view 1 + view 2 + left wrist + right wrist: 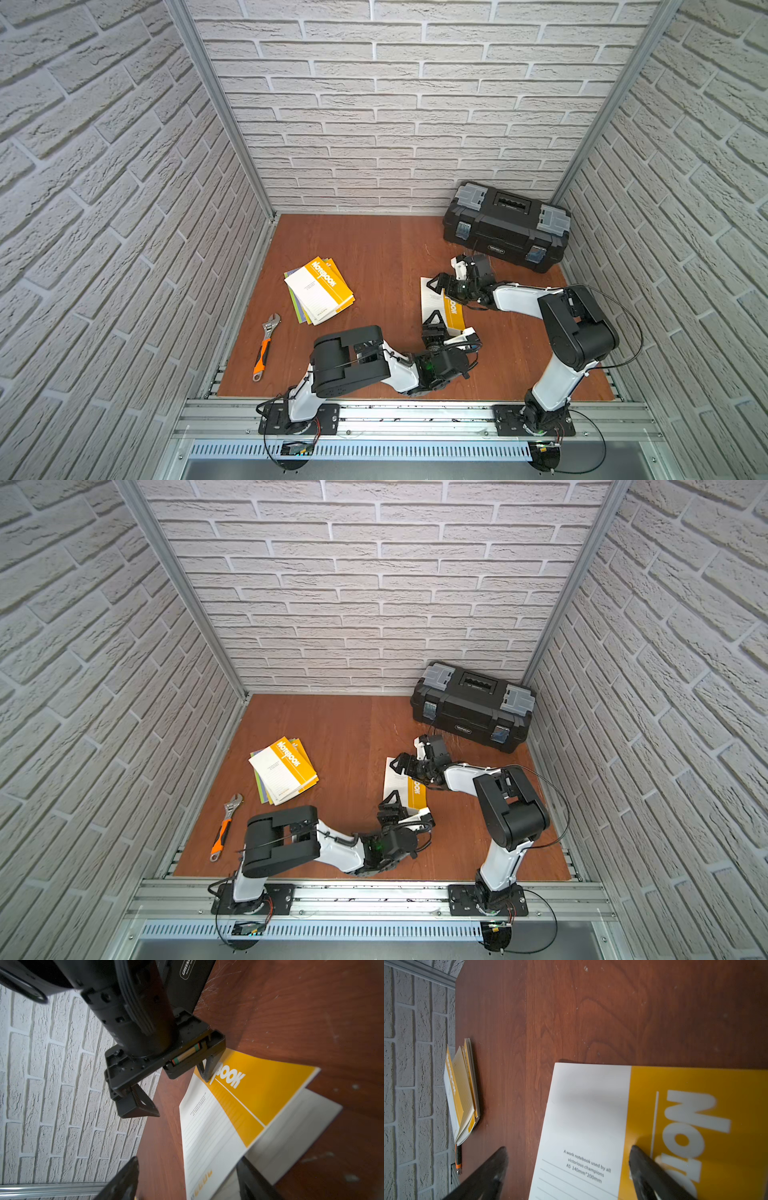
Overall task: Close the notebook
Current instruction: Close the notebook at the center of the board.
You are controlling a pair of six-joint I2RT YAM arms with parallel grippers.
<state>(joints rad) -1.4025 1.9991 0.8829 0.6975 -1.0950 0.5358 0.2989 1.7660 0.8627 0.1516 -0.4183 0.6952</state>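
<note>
A notebook (431,303) with a white and yellow cover lies right of the table's middle. In the left wrist view its cover (259,1095) lies over the pages with one corner raised off the sheet below. My left gripper (187,1184) is open at the notebook's near end, its fingers standing on either side of the cover's edge. My right gripper (569,1163) is open over the far end (591,1115), and one of its fingertips (207,1076) rests on the yellow part. Both top views show the two grippers (435,318) (436,284) at opposite ends of the notebook (395,783).
A stack of other notebooks (320,291) (462,1093) lies left of centre. An orange-handled wrench (266,345) lies near the table's left edge. A black toolbox (505,226) (187,980) stands at the back right. Brick-pattern walls enclose the wooden table (374,257).
</note>
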